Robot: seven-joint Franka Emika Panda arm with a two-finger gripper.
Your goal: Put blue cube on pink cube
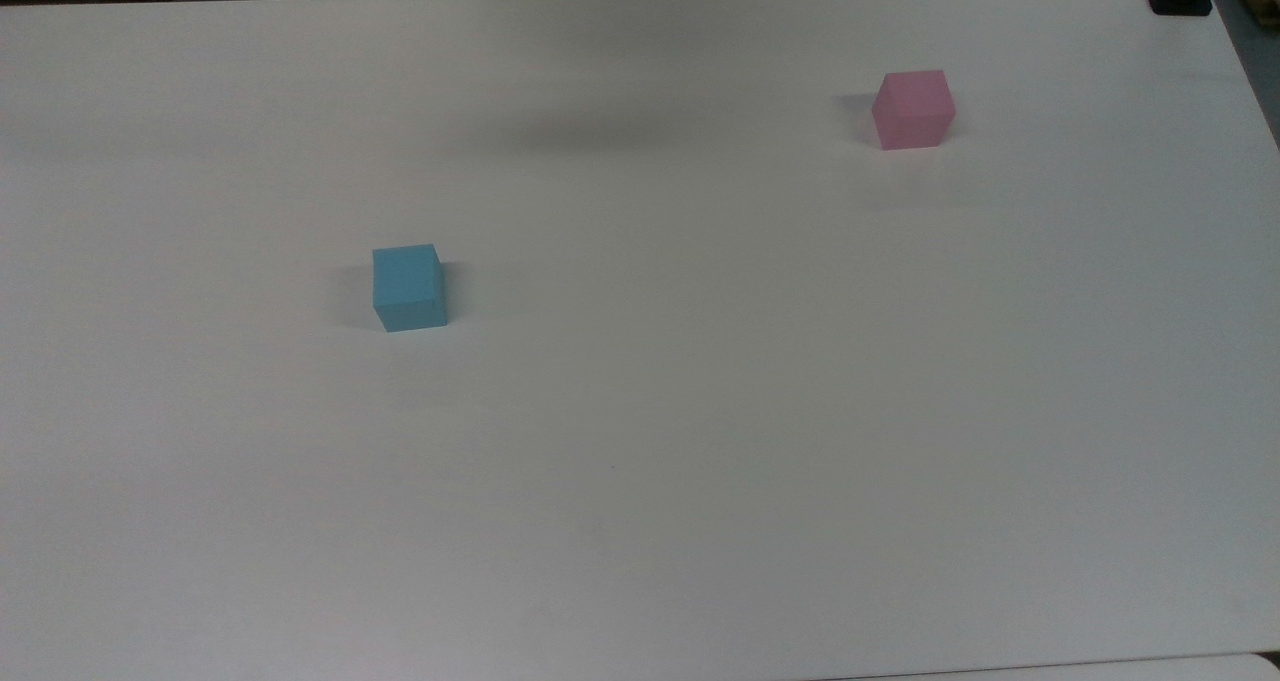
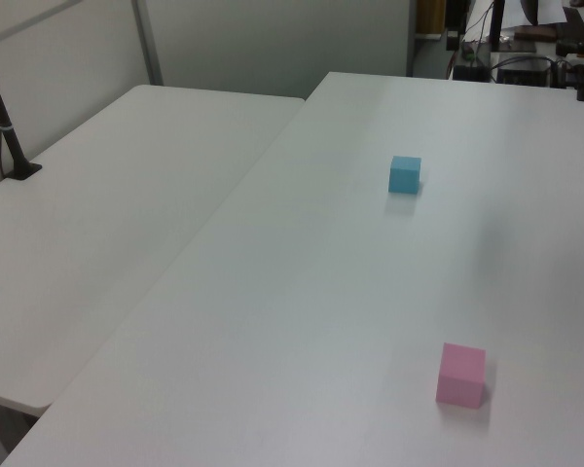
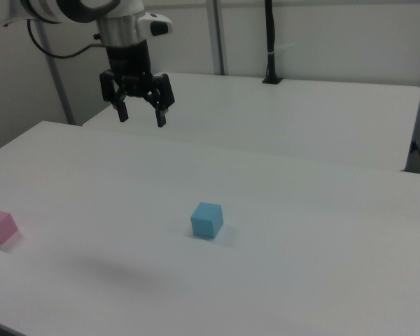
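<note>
the gripper (image 3: pixel 141 115) hangs spread and empty above the desk (image 1: pixel 700 411); blue cube (image 1: pixel 408 286) mid-desk, pink cube (image 1: pixel 912 109) near an edge.

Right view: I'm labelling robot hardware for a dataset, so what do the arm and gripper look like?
The arm is white with rounded, glossy casings and dark joints; a black cable loops beside it. A grey cylindrical wrist leads down to the black gripper, which has two black fingers.

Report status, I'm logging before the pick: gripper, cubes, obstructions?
Gripper open, high above the table, holding nothing. Blue cube and pink cube far apart, both untouched. Nothing between them.
</note>
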